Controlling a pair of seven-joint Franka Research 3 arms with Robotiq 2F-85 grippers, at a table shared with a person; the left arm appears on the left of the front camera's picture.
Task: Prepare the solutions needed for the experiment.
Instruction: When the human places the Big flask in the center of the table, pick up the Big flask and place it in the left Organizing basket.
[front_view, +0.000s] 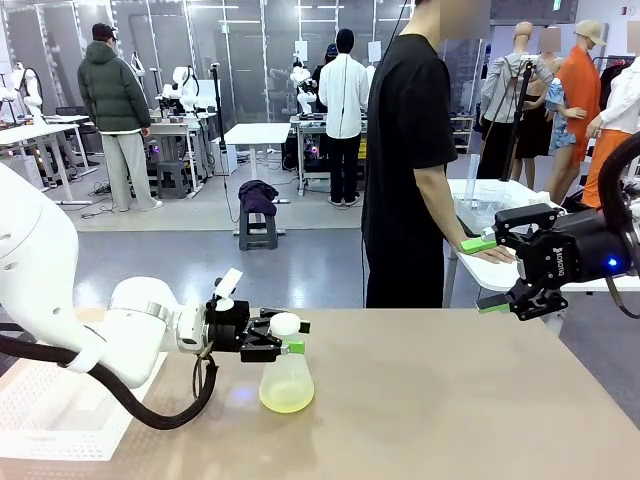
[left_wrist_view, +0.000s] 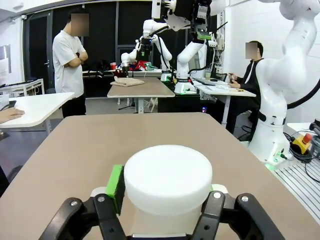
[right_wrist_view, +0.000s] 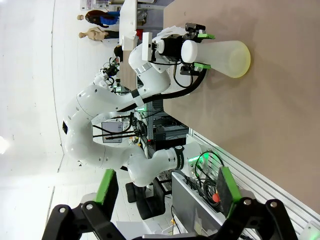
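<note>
- We see the left gripper (front_view: 287, 335) pinching the neck of the upright flask (front_view: 286, 385) (yellow solution (front_view: 286, 400) pooled inside), standing on the table (front_view: 450, 400).
- The right gripper (front_view: 493, 276), jaws spread, hangs well apart.

Frosted translucent plastic conical flask (front_view: 287, 378), matt white cap (left_wrist_view: 167, 178); matt tan table (front_view: 450, 400) top; glossy white arm shells, matt black left gripper (front_view: 283, 335), green rubbery pads (left_wrist_view: 115, 182).
</note>
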